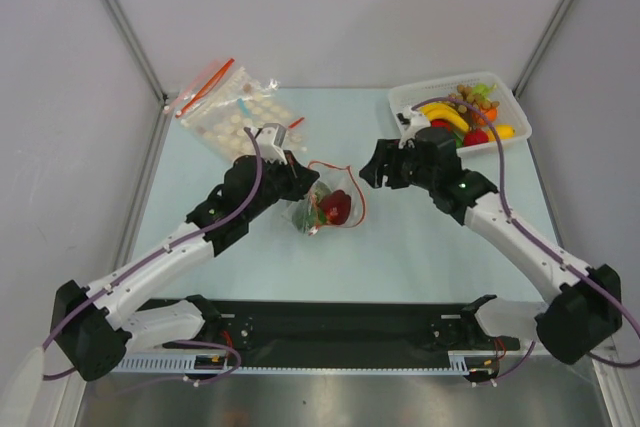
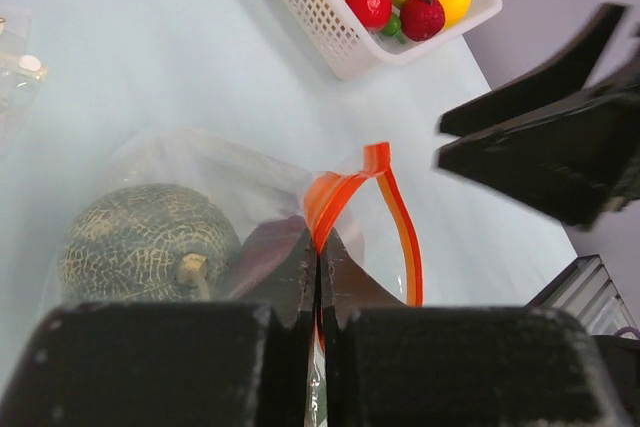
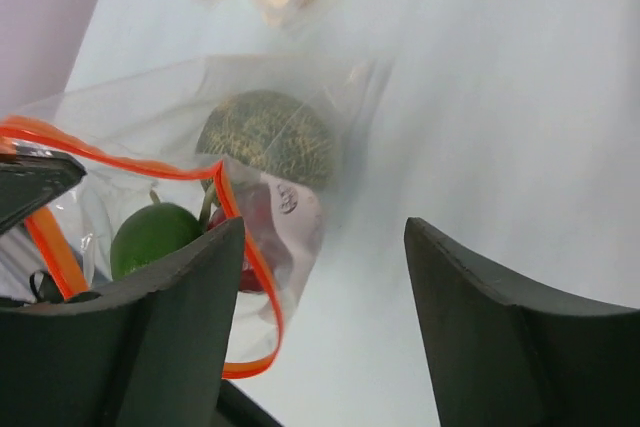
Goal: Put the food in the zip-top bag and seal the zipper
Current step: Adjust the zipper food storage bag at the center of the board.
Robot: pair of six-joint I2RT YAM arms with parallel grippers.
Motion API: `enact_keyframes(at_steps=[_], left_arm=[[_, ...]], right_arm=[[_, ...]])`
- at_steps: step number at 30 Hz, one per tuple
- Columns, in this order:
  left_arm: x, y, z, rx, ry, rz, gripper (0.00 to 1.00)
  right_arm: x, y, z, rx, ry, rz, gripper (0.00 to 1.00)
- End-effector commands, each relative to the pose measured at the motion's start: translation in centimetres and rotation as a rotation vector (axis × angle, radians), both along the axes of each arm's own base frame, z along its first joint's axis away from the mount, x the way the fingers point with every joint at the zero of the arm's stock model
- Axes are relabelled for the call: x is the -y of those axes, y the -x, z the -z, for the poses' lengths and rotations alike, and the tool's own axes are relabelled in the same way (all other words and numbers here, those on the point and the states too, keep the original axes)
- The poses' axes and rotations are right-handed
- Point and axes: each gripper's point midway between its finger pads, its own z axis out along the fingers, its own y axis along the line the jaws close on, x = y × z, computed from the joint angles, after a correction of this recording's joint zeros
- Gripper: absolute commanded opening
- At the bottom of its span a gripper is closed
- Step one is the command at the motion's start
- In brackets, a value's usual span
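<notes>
Some food (image 1: 334, 207) lay inside the zip-top bag (image 3: 120, 107); its zipper (image 2: 404, 237) gaped unsealed; left fingers (image 2: 350, 292) clamped it; right fingers (image 3: 500, 327) stood apart, empty.

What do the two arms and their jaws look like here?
Both the left arm and right arm have white links with black joints and a purple cable each. Jaws are black, wedge-shaped. A small green light glows on the right arm.

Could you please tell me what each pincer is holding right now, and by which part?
The left pincer pinches the zip-top bag by its red zipper at the mouth. The right pincer stands open beside it, holding nothing.
</notes>
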Motion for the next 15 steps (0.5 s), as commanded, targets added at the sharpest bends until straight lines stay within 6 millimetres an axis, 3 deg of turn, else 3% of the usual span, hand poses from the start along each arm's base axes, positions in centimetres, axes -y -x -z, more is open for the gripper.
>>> enact_keyframes(at_steps=[1,2,5,8,12,14,15], left_arm=[[0.2,-0.9,-1.4,0.039,0.037,-0.013,0.02],[0.3,-0.9,-1.2,0.034,0.041,-0.011,0.01],[0.9,-0.6,-0.7,0.022,0.061,0.02,0.0],[1.0,-0.5,-0.6,0.019,0.068,0.024,0.0],[0.8,-0.4,-0.8,0.029,0.063,0.027,0.0],[0.7,-0.2,-1.1,0.041,0.073,0.027,0.0],[0.6,-0.2,-1.3,0.046,0.079,0.022,0.0]], right_arm=[[3.1,-1.5,-6.0,0.222,-0.077,0.123,0.71],[4.7,-1.6,-7.4,0.272,-0.081,0.187,0.74],[8.1,-2.9,-8.4,0.333,-0.05,0.34,0.77],[10.8,-4.6,-8.2,0.318,0.003,0.473,0.8],[15.8,-9.1,-5.4,0.205,0.063,0.674,0.85],[17.1,-10.6,-4.4,0.178,0.053,0.713,0.88],[18.7,-12.0,-2.7,0.145,0.07,0.754,0.9]])
